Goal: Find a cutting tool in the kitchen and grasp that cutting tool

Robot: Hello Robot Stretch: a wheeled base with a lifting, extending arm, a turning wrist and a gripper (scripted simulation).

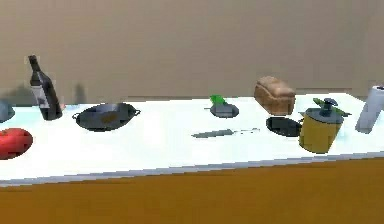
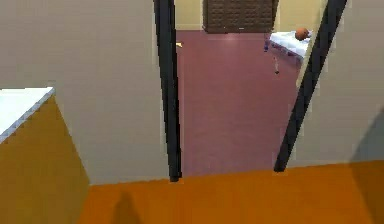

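A knife (image 1: 225, 132) with a grey blade and a whitish handle lies flat on the white countertop (image 1: 170, 145), a little right of the middle in the forward view. It rests between a green item on a small grey dish (image 1: 221, 106) behind it and a small black pan (image 1: 283, 126) to its right.
On the counter also stand a dark bottle (image 1: 42, 88), a black wok (image 1: 105, 116), a red object (image 1: 12, 142), a bread loaf (image 1: 274, 95), a yellow pot (image 1: 317, 130) and a white roll (image 1: 372, 108). The arm side view has a counter corner (image 2: 20, 105), a dark-framed doorway (image 2: 168, 90) and a white table (image 2: 292, 45) beyond.
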